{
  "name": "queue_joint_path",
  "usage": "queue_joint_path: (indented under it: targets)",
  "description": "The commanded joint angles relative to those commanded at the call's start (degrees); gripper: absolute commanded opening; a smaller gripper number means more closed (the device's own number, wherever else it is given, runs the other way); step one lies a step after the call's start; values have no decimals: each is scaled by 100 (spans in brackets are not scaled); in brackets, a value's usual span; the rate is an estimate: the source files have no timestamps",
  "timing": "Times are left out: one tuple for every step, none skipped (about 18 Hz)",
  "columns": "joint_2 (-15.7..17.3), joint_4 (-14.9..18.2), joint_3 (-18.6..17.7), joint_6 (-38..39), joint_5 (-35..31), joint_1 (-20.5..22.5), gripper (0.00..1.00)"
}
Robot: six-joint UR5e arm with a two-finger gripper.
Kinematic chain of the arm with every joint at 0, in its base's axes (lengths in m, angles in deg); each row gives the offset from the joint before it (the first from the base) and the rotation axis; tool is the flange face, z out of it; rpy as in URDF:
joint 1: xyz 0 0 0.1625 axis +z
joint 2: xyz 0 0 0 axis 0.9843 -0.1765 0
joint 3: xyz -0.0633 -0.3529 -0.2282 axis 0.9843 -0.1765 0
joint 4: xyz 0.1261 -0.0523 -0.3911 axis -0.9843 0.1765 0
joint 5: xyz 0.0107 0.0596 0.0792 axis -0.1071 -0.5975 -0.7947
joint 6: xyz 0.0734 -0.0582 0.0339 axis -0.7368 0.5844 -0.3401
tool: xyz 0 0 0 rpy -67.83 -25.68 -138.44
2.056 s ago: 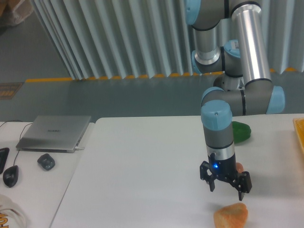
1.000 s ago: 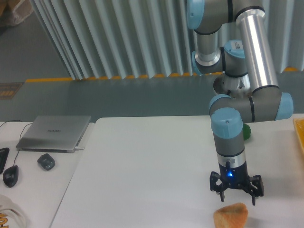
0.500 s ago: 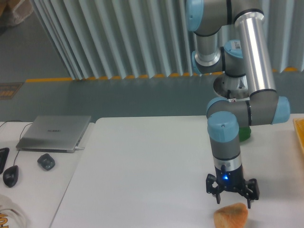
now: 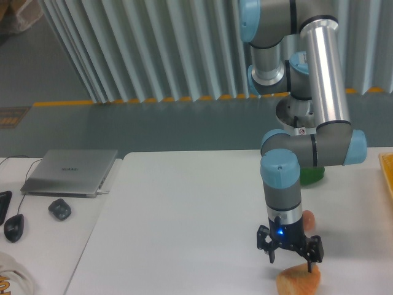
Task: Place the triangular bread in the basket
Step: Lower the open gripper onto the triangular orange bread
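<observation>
The triangular bread (image 4: 299,281), a golden-orange rough wedge, lies on the white table at the bottom edge of the view, partly cut off. My gripper (image 4: 290,260) hangs open straight above it, its dark fingertips still well above the bread. Nothing is held between the fingers. A thin yellow-orange sliver of the basket (image 4: 387,172) shows at the far right edge of the table.
A small reddish-brown egg (image 4: 307,219) sits just behind the gripper on its right in the view. A green bell pepper (image 4: 312,174) lies behind the arm. A laptop (image 4: 70,171), a mouse (image 4: 59,209) and another dark mouse (image 4: 13,227) rest on the left side table.
The gripper has moved slightly lower over the bread. The egg, hidden before, now shows behind it. The bread has not moved.
</observation>
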Motion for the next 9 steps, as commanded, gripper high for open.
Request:
queue_joint_path:
  targets:
    - [0, 0, -17, 0, 0, 0, 100]
    - [-9, 0, -18, 9, 0, 9, 100]
    - [-17, -17, 0, 18, -9, 18, 100]
    - [-17, -18, 17, 18, -9, 27, 100]
    - [-26, -18, 18, 18, -9, 79, 100]
    - [-35, -18, 9, 18, -18, 88, 100]
    - [-44, -18, 0, 26, -122, 97, 100]
    - [-61, -18, 26, 35, -193, 97, 100]
    - [-79, -18, 26, 53, -220, 88, 100]
